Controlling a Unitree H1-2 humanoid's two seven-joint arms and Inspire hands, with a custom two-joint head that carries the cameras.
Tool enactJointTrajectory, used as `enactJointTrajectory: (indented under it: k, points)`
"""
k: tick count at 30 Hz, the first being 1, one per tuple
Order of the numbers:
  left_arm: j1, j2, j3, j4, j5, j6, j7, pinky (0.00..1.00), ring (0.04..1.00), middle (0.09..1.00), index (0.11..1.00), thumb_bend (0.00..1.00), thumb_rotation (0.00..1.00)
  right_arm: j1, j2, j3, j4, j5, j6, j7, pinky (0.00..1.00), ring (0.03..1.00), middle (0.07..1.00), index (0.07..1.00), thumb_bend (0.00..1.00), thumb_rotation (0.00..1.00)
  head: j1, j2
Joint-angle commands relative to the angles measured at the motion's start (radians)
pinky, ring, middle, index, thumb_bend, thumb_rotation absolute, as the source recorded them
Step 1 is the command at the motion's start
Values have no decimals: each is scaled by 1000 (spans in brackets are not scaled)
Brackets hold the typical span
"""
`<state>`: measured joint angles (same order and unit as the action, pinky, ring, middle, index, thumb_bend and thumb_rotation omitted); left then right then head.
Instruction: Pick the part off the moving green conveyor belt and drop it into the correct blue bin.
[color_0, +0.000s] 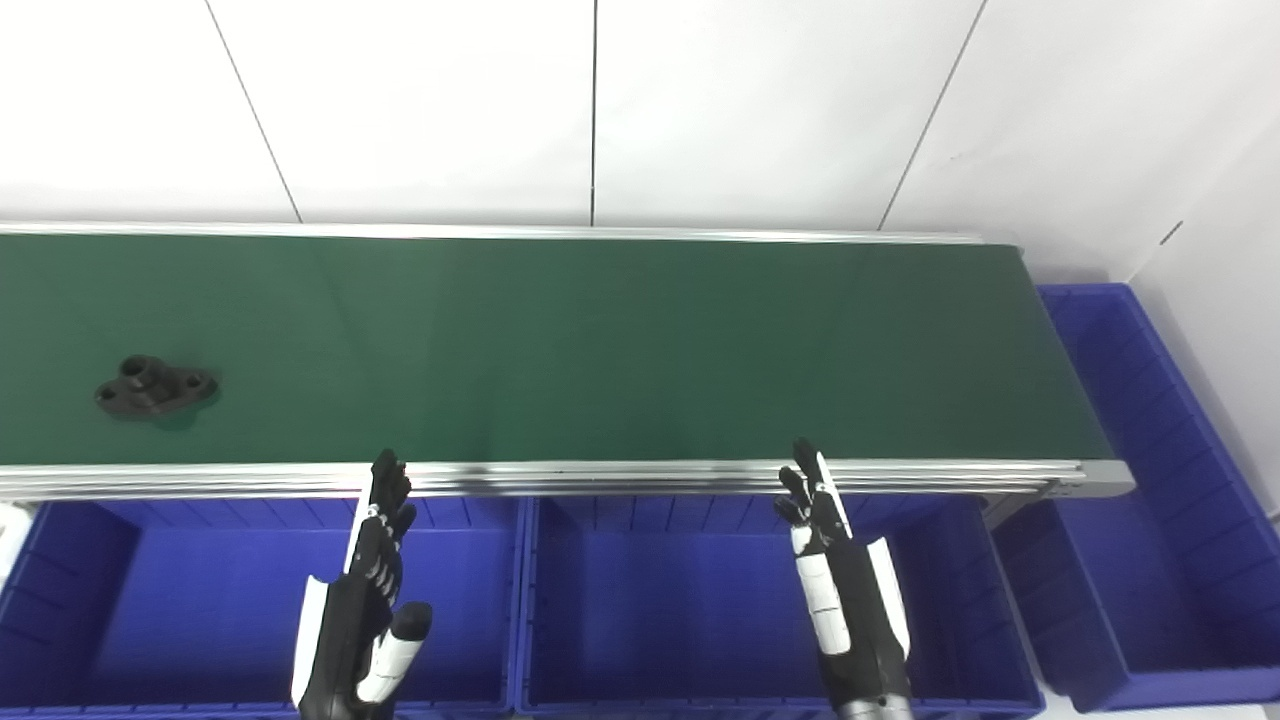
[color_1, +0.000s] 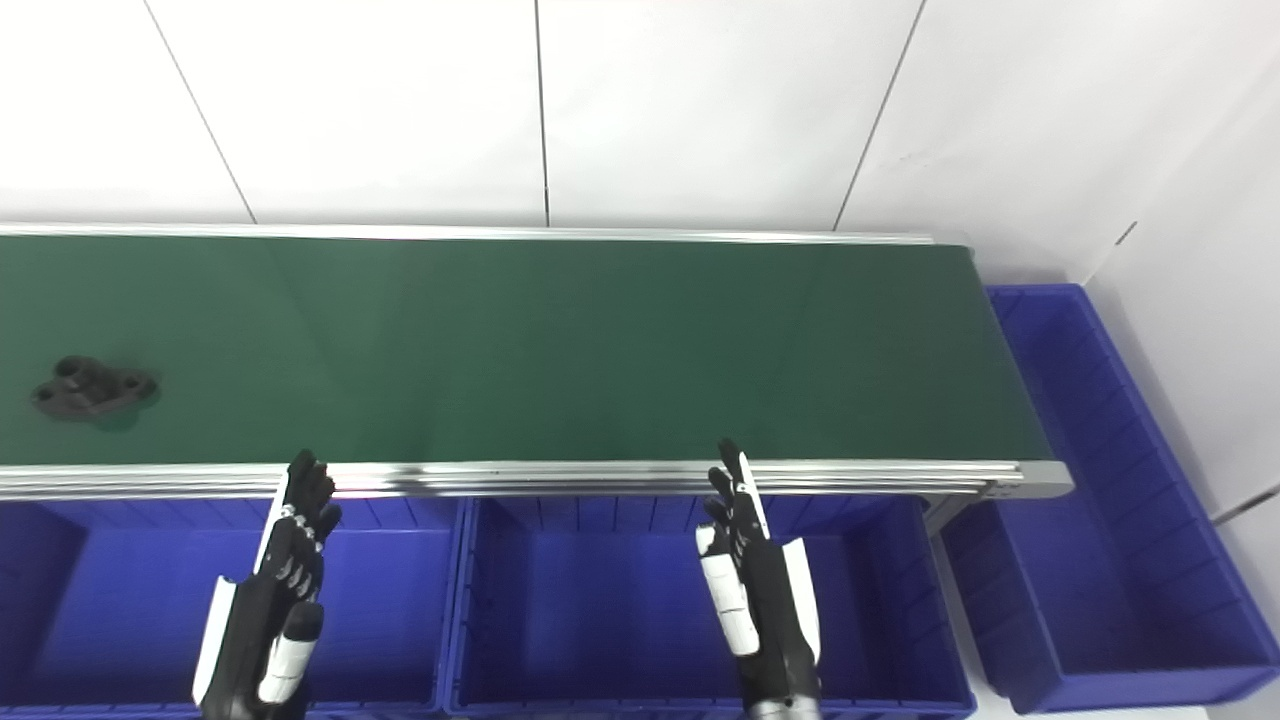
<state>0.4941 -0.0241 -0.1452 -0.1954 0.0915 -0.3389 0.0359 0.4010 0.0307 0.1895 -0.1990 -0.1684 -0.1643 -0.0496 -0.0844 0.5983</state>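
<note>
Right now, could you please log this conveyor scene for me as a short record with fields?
part: black flanged plastic part, lying on the belt near its left end
belt: green conveyor belt with silver rails, otherwise bare in view
bins: blue plastic bins in a row below the near rail, another blue end bin past the belt's right end; no parts visible inside
left robot hand: open, fingers extended, over a front bin, holding nothing
right robot hand: open, over the middle bin, holding nothing
contact: neither hand touches the part
</note>
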Motion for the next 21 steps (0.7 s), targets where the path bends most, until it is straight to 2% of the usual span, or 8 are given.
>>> enactJointTrajectory:
  k: [1, 8, 14, 17, 21]
  points:
    - [-5, -4, -2, -17, 4, -28, -3, 959, 995, 1000, 1000, 807, 899, -2, 4, 3, -20, -9, -46, -1, 907, 965, 1000, 990, 617, 1000, 0, -1]
    - [-8, -3, -2, -11, -7, -28, -8, 966, 1000, 1000, 1000, 810, 890, 0, 2, 0, -15, -11, -54, -2, 905, 959, 1000, 987, 581, 1000, 12, -12]
    - [-16, -18, -13, 21, 29, -46, 3, 953, 1000, 1000, 1000, 817, 870, -2, -19, -16, -2, 15, -60, 5, 928, 967, 1000, 979, 574, 1000, 86, -59]
    - [-26, -33, -18, 53, 39, -66, 12, 943, 979, 1000, 1000, 808, 822, -9, -31, -28, 14, 38, -54, 12, 952, 980, 1000, 991, 685, 1000, 125, -84]
    - [-37, -52, -20, 90, 70, -89, 22, 913, 959, 1000, 1000, 811, 800, -18, -53, -40, 47, 50, -74, 15, 959, 984, 1000, 999, 695, 1000, 179, -115]
